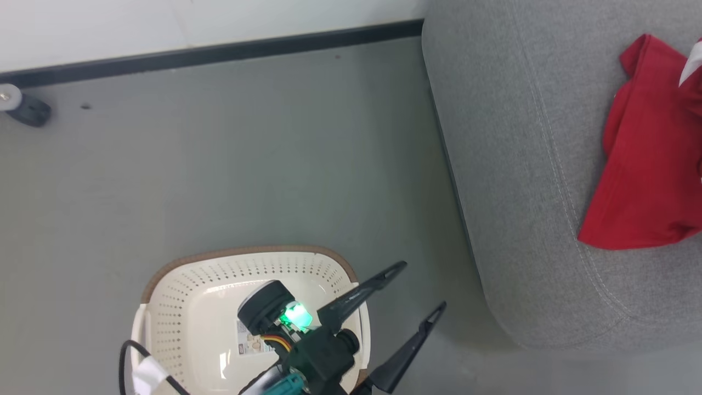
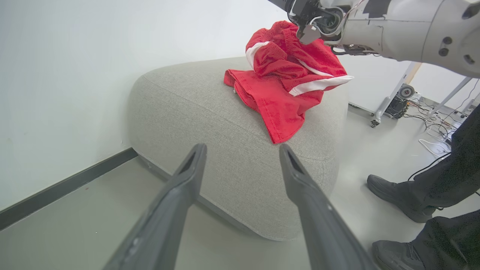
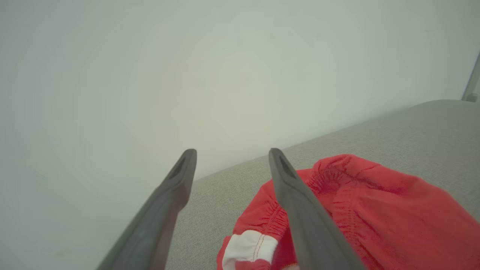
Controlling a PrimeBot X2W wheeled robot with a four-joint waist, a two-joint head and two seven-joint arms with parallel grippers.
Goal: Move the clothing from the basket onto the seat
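The red clothing (image 1: pixel 647 164) lies in a crumpled heap on top of the grey seat (image 1: pixel 521 192), toward the side away from the basket. In the left wrist view, the clothing (image 2: pixel 285 82) shows as a striped garment with white bands bunched on top of a plain red one, whose hem drapes toward the rounded edge of the seat (image 2: pixel 195 108).

The right end effector (image 3: pixel 232 152) hangs just above the heap with its two dark fingers spread apart and nothing between them. One finger crosses in front of the gathered waistband of the clothing (image 3: pixel 375 210), with the seat (image 3: pixel 412 131) beneath.

The left end effector (image 1: pixel 422 285) is also spread wide and holds nothing. Its wrist is over the cream basket (image 1: pixel 181 296), which stands on the grey floor (image 1: pixel 274 164) near the seat. A person's dark shoes (image 2: pixel 401 198) stand on the floor beside the seat.
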